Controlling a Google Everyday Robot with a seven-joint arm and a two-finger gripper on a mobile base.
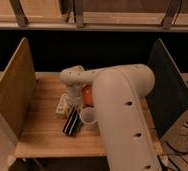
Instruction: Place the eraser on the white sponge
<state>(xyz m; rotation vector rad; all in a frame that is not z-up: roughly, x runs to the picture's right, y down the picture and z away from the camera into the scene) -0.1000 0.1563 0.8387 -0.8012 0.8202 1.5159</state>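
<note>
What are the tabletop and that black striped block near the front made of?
The table looks like pale wood, matte, with faint plank lines. The eraser seems dark rubber or foam, dull black with thin pale stripes; hard to say which. The gripper sits just above it, beside the white cup.

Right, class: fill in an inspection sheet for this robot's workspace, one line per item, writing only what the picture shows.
Surface: wooden table between two upright side panels.
Job's things: the eraser lies near the table's front, by the white cup; white sponge: nothing seen.
Clutter: long whitish item beside the arm; orange bowl, partly hidden.
Grippers: the gripper is low over the table, above the eraser, mostly hidden by the arm.
Cables: dark cables on the floor at right.
Surroundings: dark wall behind, wooden framing overhead.
</note>
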